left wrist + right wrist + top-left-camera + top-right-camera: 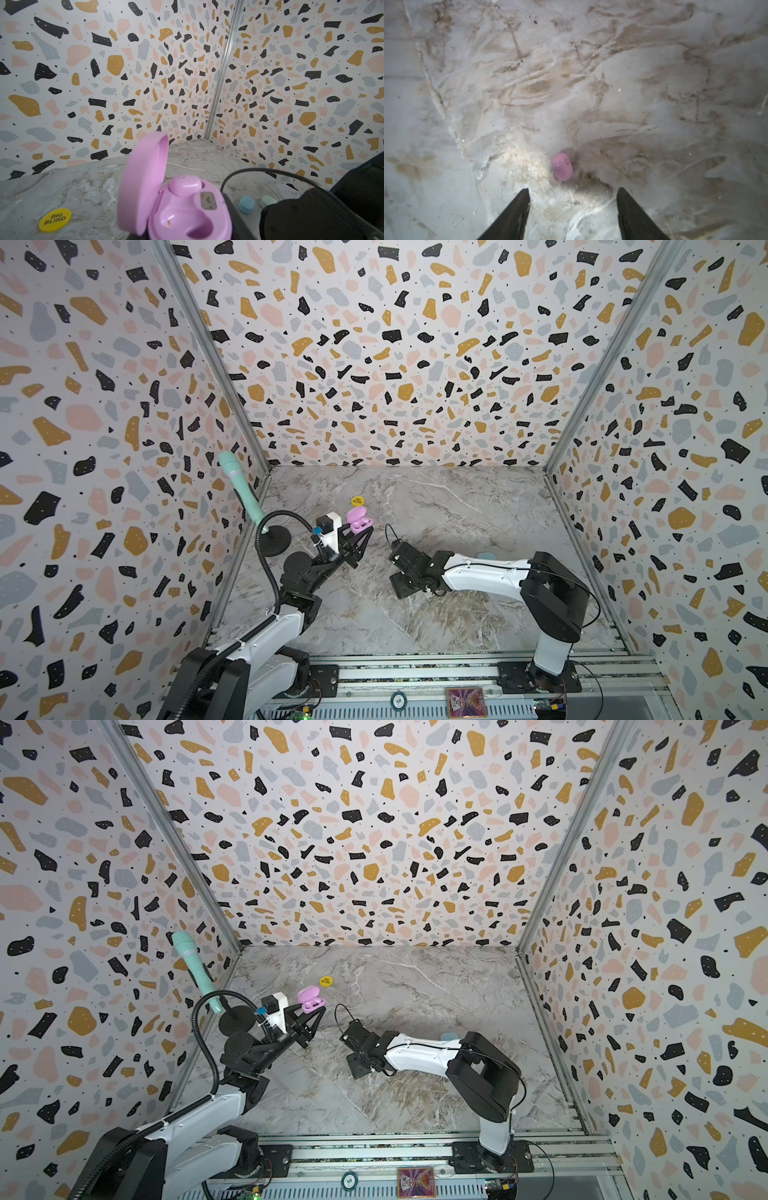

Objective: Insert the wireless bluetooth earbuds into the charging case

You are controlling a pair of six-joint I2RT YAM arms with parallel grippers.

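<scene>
- Right claw (573,190): black fingers spread, low over the grey marble bench (488,83).
- Only the right wrist view shows a small pink bean-shaped earbud (562,167) lying loose just ahead, between the tips.
- Left claw (358,533) pinches the pink oval charging case (358,519), lid open.
- The left wrist view alone shows a second pink earbud (185,185) seated in one well.

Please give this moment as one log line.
left gripper: shut on case, lid open | right gripper: open, near pink bud on table | one slot empty

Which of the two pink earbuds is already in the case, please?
The earbud seated in the open case; the other earbud lies loose on the table before the right gripper, jaws open.
</scene>
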